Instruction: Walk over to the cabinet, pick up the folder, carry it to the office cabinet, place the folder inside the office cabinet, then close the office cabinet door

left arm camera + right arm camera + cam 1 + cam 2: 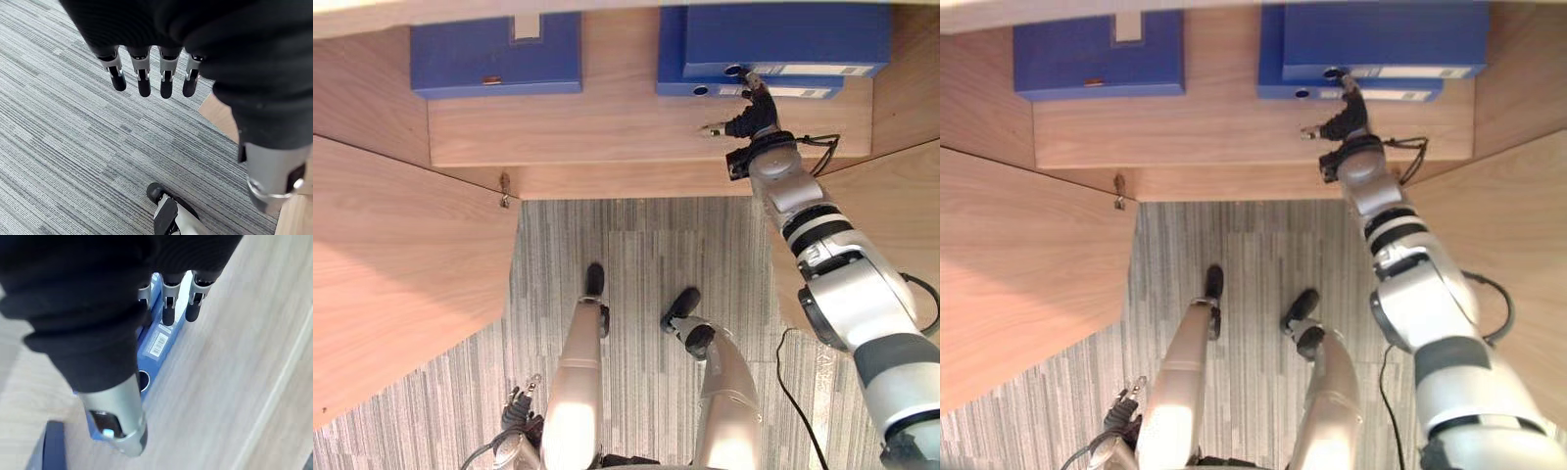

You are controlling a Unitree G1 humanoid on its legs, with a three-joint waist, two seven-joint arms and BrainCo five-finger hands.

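Observation:
Two blue folders lie stacked at the right of the wooden cabinet shelf point(607, 127), the upper folder point(783, 39) on the lower folder point(680, 59). My right hand point(754, 113) reaches in to their spines, open, its straight fingers point(168, 308) lying along the blue folder spine point(159, 340) and its thumb beside it. Whether they press on it I cannot tell. A third blue folder point(494, 54) lies at the shelf's left. My left hand point(142, 73) hangs open over the carpet, holding nothing.
The cabinet's left door point(401, 274) stands wide open, with a small metal catch point(505, 191) at its hinge corner. The right door point(901, 206) is open too, close beside my right arm. Grey striped carpet point(646, 255) lies in front.

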